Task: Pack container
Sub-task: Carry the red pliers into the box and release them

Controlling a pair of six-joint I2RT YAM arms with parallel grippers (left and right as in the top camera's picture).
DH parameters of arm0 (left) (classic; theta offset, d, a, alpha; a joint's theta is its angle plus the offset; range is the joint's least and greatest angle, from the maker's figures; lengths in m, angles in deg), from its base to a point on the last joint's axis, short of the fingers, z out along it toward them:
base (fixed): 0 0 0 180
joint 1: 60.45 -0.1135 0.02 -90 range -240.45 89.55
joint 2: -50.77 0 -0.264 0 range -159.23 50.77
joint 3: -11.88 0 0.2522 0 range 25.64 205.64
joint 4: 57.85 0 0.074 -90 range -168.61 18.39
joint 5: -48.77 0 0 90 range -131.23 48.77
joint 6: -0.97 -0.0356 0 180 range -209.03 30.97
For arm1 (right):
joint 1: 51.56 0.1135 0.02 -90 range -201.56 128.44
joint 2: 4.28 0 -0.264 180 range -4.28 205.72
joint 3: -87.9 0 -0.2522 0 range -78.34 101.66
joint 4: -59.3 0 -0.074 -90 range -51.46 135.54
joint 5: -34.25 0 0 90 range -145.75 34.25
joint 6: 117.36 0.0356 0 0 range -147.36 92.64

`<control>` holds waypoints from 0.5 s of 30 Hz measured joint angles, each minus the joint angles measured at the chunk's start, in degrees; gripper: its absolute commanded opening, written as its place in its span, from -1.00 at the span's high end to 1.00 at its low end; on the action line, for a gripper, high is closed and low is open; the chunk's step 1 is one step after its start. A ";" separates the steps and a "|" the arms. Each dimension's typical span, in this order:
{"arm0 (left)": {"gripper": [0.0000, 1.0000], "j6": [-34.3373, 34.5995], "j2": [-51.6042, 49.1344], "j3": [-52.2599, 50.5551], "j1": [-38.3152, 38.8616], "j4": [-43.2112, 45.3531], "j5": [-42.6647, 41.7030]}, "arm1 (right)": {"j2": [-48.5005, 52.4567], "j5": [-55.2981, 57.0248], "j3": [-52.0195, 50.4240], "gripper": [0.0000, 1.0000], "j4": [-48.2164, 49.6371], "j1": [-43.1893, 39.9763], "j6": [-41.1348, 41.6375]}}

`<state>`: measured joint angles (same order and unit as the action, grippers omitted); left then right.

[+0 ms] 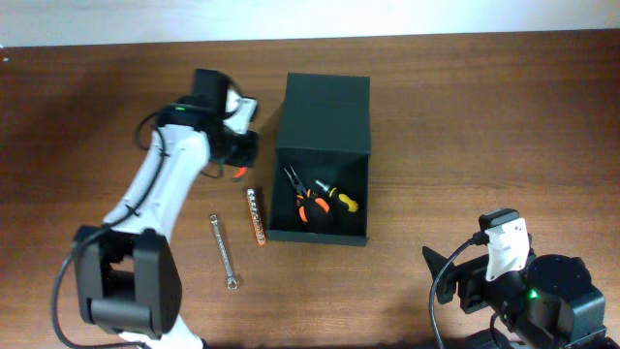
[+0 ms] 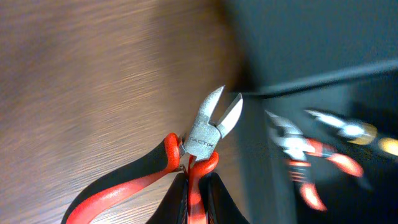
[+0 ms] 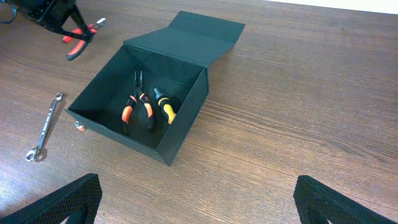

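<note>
The left pincer (image 2: 196,198) seems clamped on only one red handle of the side cutters (image 2: 208,127), just beside the left wall of the open container (image 1: 325,114) mid-surface (image 1: 465,116), so I'd fear they swivel, snag the rim or drop outside.

Pliers (image 1: 308,202) and screwdriver (image 1: 339,198) in container (image 1: 327,111), wrench (image 1: 224,251) left of it

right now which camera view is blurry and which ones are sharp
Left wrist: the cutters are sharp, but the table and the box with its tools are smeared by blur. Overhead: sharp except for the blurred left arm, evenly lit. Right wrist: sharp, soft shadow inside the box.
</note>
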<state>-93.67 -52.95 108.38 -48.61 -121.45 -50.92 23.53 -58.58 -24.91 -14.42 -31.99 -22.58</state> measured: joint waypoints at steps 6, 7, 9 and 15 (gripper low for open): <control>0.92 0.00 1.68 1.79 11.91 0.04 -0.24 | 0.00 0.00 0.00 -0.98 0.00 0.00 -0.02; 0.91 0.00 1.68 2.34 14.27 0.04 -0.26 | 0.00 0.00 0.00 -0.97 0.00 0.00 -0.02; 0.90 0.00 1.73 2.91 17.44 0.04 -0.48 | 0.00 0.00 0.00 -0.97 0.02 0.00 0.00; 0.89 1.27 1.73 3.19 22.21 -0.22 -0.83 | 0.00 0.00 0.00 -0.98 0.02 0.00 0.00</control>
<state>-92.41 -51.22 111.57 -26.41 -121.67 -51.76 23.53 -58.58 -24.91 -14.40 -31.99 -22.58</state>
